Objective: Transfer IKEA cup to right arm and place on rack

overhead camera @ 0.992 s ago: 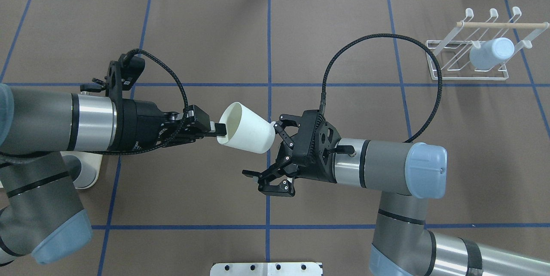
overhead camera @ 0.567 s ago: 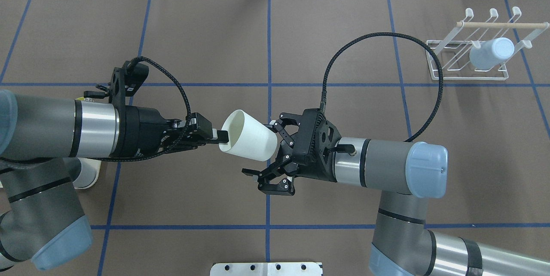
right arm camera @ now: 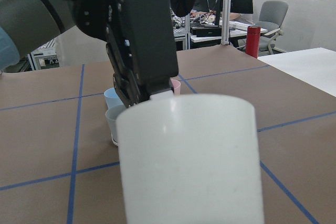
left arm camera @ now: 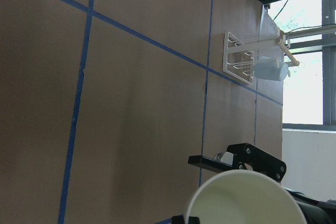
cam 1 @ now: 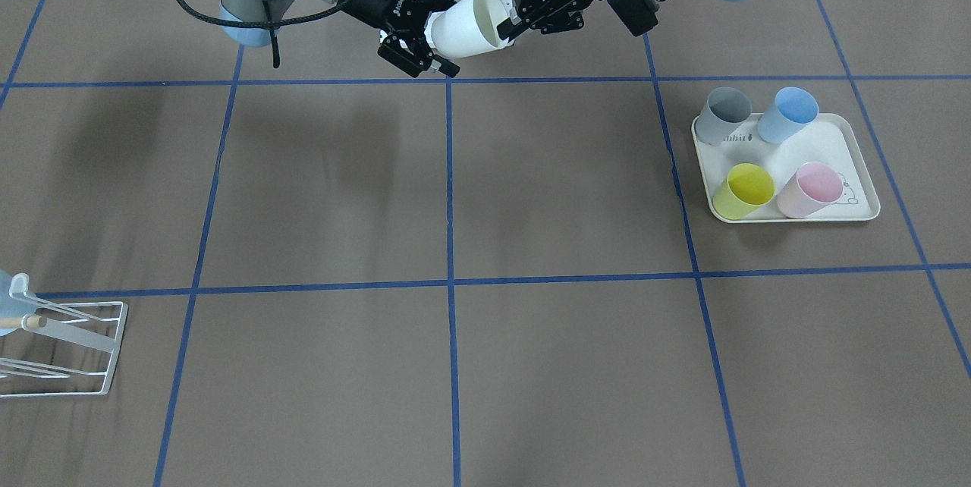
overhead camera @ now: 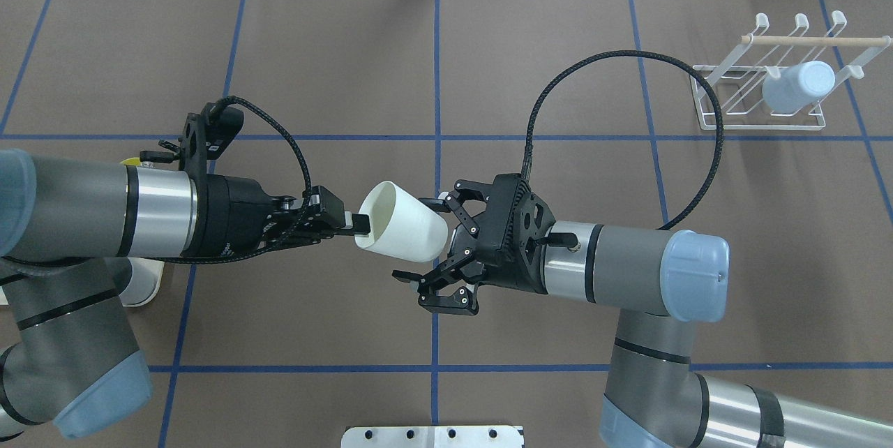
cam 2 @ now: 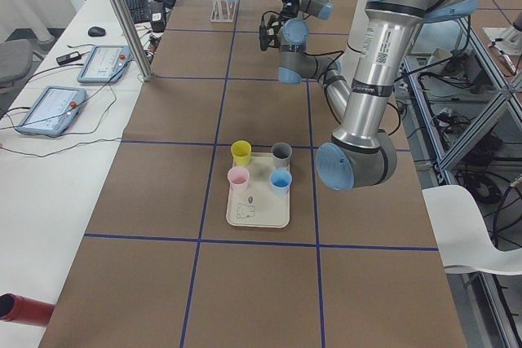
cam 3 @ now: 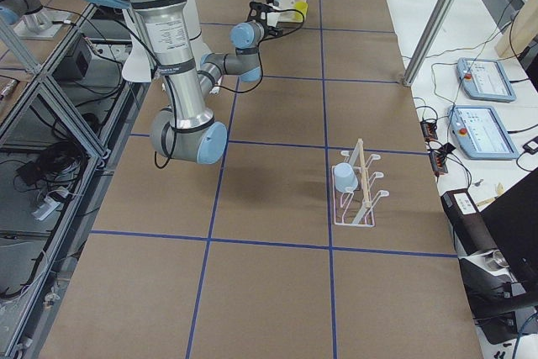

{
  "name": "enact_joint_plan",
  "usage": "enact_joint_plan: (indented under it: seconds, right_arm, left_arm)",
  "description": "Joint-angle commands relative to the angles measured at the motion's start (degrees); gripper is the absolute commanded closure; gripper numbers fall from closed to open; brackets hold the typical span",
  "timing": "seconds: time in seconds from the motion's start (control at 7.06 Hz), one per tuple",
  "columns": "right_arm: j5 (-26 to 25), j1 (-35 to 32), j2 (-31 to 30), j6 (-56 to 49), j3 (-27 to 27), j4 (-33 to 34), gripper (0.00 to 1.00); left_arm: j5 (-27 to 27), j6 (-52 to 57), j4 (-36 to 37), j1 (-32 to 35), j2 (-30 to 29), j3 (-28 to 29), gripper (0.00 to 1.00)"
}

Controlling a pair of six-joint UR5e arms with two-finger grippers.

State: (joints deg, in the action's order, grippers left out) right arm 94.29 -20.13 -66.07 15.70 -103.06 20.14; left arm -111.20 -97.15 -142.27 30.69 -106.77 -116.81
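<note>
The white IKEA cup (overhead camera: 404, 221) hangs on its side above the table's middle. My left gripper (overhead camera: 359, 223) is shut on its rim, one finger inside the mouth. The right arm's gripper (overhead camera: 417, 240) is open, and the cup's base end lies between its spread fingers. The upper finger is close to the cup wall and the lower one stands apart. In the front view the cup (cam 1: 466, 32) sits between both grippers at the top. The right wrist view is filled by the cup (right arm camera: 191, 161). The white wire rack (overhead camera: 757, 128) stands at the far right.
A pale blue cup (overhead camera: 799, 86) hangs on the rack under its wooden rod. A cream tray (cam 1: 853, 161) on my left side holds grey (cam 1: 724, 115), blue (cam 1: 789, 114), yellow (cam 1: 747, 190) and pink (cam 1: 812, 190) cups. The right arm's black cable (overhead camera: 628, 61) loops toward the rack.
The left arm shifted and turned the cup slightly toward the right gripper. The right gripper stayed in place, and the cup's base still sits between its open fingers.
</note>
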Motion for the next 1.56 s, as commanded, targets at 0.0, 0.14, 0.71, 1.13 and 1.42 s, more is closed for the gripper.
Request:
enact_joint_plan:
  seconds: [0.0,0.14,0.71,1.13,1.42]
  right_arm:
    - [-0.1,0.0,0.1,-0.1,0.0,0.0,0.02]
    - [-0.1,0.0,0.0,-0.1,-0.1,0.0,0.02]
    - [0.0,-0.2,-0.3,0.0,-0.2,-0.1,0.47]
    - [0.0,-0.3,-0.5,0.0,-0.1,-0.1,0.72]
    - [0.0,-0.5,-0.6,0.1,-0.2,0.3,0.79]
  left_arm:
    - [0.2,0.0,0.1,-0.6,0.1,0.2,1.0]
    - [0.2,0.1,0.0,-0.6,0.9,0.1,1.0]
    - [0.1,0.1,0.0,-0.6,1.0,-0.4,1.0]
    - [-0.5,0.3,-0.1,-0.6,1.0,-1.2,0.0]
    - [-0.8,0.6,0.3,0.1,1.4,-1.8,0.0]
